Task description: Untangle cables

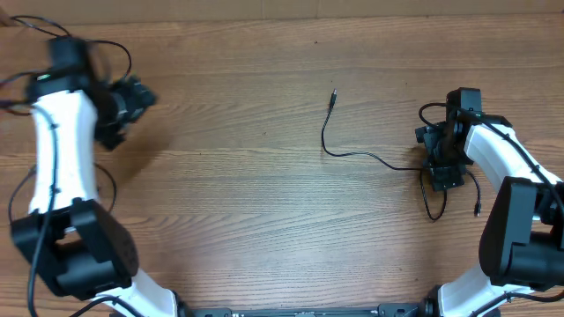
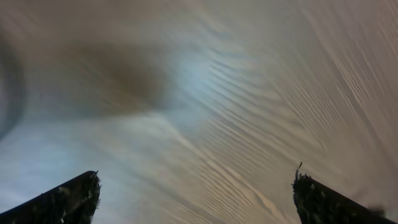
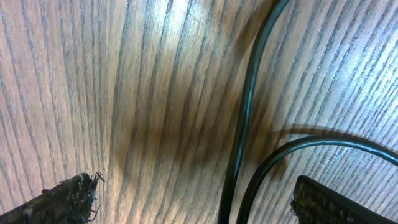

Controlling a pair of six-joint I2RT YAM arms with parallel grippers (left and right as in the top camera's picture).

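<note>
A thin black cable lies on the wooden table, running from a small plug in the middle to under my right gripper. Another cable loop and a plug end show just below that gripper. In the right wrist view my right gripper is open low over the wood, with two black cable strands lying between its fingers, nearer the right one. My left gripper is at the far left back, close to another black cable. It is open and empty in the blurred left wrist view.
The thicker black wires of the left arm loop near the table's back left corner. The right arm's own wiring sits beside its wrist. Bare wood lies between the two arms.
</note>
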